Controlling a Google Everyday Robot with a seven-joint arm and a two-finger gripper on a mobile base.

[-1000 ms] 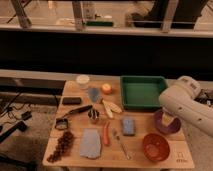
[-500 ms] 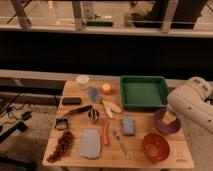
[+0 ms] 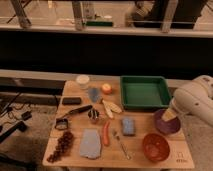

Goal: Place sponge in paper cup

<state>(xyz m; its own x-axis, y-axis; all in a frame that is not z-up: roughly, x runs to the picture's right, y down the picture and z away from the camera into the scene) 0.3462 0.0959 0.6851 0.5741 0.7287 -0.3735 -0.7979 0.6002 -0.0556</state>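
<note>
I have my white arm (image 3: 197,99) coming in from 3 o'clock, its bulky forearm angled down toward 8 o'clock. My pincer (image 3: 169,115) hangs at the wrist's end, high over the table's (image 3: 142,120) 3 o'clock side.

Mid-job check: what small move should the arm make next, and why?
Probably bring the pincer across to just above the sponge. It hangs over the purple bowl, well right of the sponge, which lies untouched. The paper cup stands further back-left.

Matt wooden table (image 3: 147,129), soft-looking sponge (image 3: 128,125), perhaps plastic gripper (image 3: 169,115) over purple bowl (image 3: 166,126).
</note>
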